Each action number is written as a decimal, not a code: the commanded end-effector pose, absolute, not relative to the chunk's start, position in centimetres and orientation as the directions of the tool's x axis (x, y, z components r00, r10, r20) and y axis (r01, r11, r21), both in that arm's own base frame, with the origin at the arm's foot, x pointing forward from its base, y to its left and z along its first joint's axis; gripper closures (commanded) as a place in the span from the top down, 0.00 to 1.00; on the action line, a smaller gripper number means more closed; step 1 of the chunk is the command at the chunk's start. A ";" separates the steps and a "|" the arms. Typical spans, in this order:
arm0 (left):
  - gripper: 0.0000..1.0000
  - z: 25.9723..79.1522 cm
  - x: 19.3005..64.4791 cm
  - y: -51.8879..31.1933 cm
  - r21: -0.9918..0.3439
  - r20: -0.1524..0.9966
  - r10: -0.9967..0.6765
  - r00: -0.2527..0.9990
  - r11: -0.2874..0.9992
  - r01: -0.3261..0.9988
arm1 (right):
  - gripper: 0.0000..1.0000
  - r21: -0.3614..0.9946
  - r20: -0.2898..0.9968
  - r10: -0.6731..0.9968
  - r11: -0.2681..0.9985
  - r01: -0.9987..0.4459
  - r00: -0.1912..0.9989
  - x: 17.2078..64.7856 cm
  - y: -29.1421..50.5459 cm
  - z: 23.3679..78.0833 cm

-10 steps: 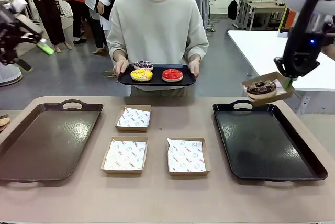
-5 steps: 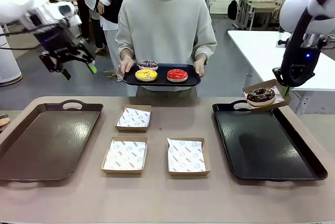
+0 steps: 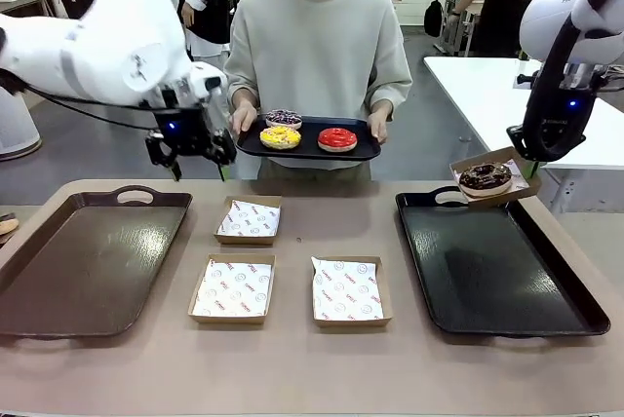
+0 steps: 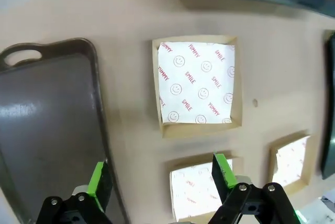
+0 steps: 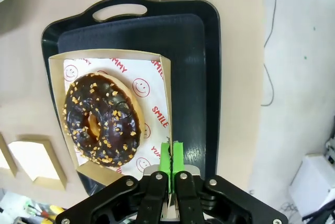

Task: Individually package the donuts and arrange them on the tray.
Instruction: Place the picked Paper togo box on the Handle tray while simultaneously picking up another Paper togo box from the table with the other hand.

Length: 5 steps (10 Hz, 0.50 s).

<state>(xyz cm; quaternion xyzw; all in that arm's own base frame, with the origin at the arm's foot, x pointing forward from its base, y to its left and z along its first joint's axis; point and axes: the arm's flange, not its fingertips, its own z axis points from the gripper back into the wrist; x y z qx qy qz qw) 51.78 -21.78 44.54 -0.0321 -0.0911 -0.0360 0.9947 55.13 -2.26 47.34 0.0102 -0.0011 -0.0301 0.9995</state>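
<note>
Chocolate-brown donut (image 5: 99, 116), likely soft and light, is sitting in a flimsy card box (image 5: 152, 75). Right claw (image 5: 171, 153) is pinching the box wall at five o'clock. Left claw (image 4: 161, 171) is hanging spread.

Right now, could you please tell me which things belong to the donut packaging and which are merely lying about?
Job: chocolate donut; its box, in right gripper; purple donut, yellow donut, red donut; three empty boxes; black tray.
Lying about: brown tray (seemingly), white table behind.

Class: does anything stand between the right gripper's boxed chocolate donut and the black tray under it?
Nothing visible does: the right gripper holds the boxed chocolate donut above the bare handle end of the black tray.
</note>
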 end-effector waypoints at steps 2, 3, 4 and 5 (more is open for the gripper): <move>1.00 39.9 53.2 -23.8 -0.024 0.178 -0.059 0.982 0.998 0.064 | 0.01 0.019 -0.001 -0.060 0.998 0.060 0.998 55.0 -2.3 47.4; 1.00 38.6 53.4 -24.0 -0.032 0.178 -0.059 0.982 0.997 0.066 | 0.01 0.019 -0.001 -0.060 0.998 0.060 0.998 55.0 -2.3 47.4; 1.00 37.3 53.7 -23.9 -0.034 0.176 -0.053 0.983 0.998 0.060 | 0.01 0.019 -0.001 -0.060 0.998 0.060 0.998 55.0 -2.3 47.4; 1.00 36.3 53.9 -23.7 -0.014 0.176 -0.066 0.982 0.998 0.069 | 0.01 0.019 -0.001 -0.060 0.998 0.060 0.998 55.0 -2.3 47.4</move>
